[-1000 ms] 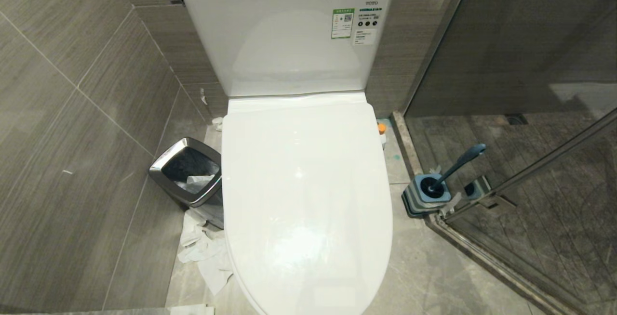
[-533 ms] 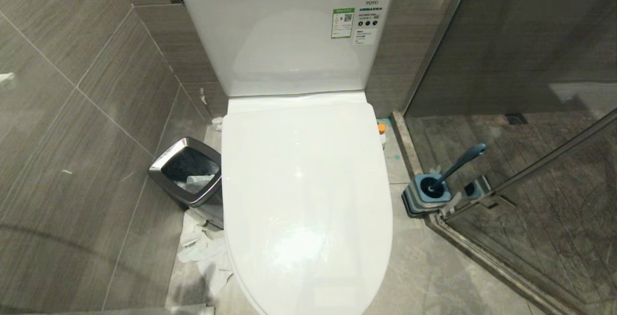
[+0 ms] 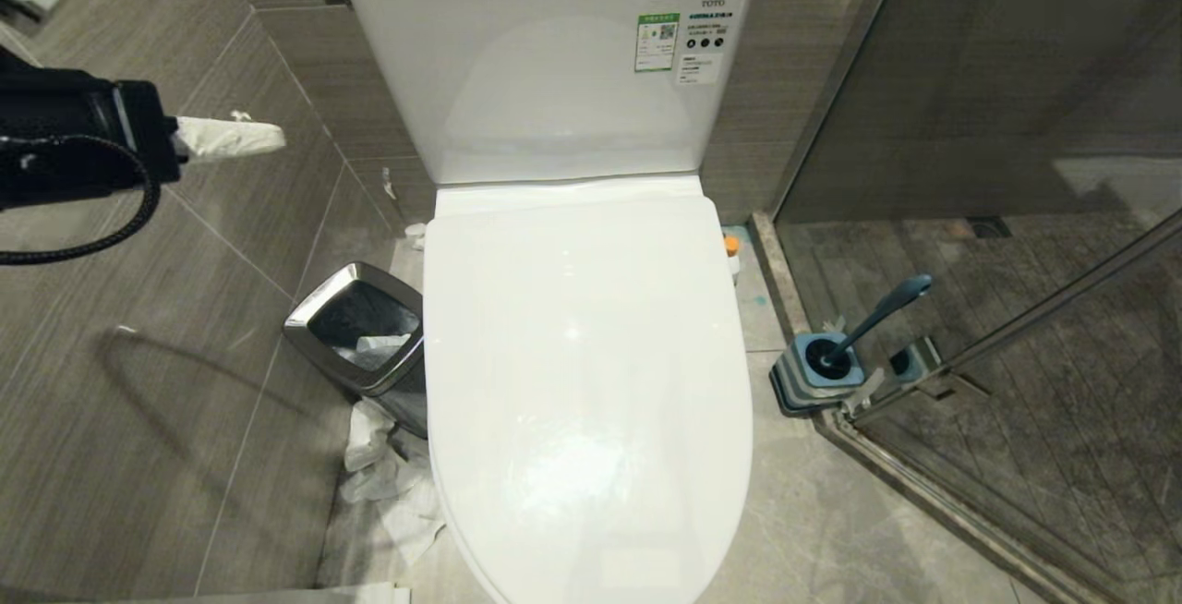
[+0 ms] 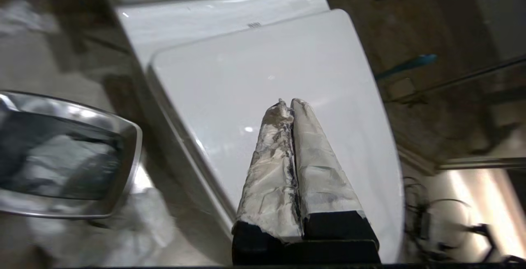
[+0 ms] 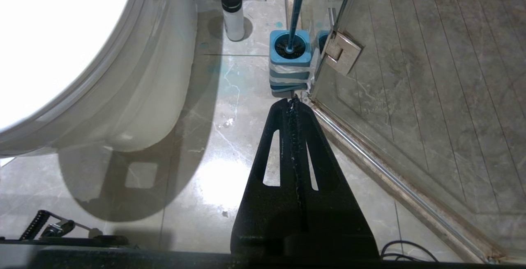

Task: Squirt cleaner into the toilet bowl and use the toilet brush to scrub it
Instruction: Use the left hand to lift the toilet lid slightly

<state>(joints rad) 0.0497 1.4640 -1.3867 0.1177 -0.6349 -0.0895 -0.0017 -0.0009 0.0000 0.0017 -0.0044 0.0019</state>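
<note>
At the upper left of the head view the left gripper (image 3: pixel 231 137) juts in from the edge, its wrapped fingers (image 4: pixel 287 158) pressed together on nothing, well apart from the toilet lid (image 3: pixel 582 373), which lies down over the bowl at centre. At the right the toilet brush (image 3: pixel 877 313) stands tilted in its blue holder (image 3: pixel 817 375) beside the glass door. In the right wrist view the right gripper (image 5: pixel 294 104) hangs near that holder, fingers together and empty, with a white cleaner bottle (image 5: pixel 232 8) farther off

Tiled floor (image 3: pixel 831 530) — bearing toilet (image 3: pixel 582 382), bin (image 3: pixel 360 332), brush holder (image 3: pixel 817 373).
</note>
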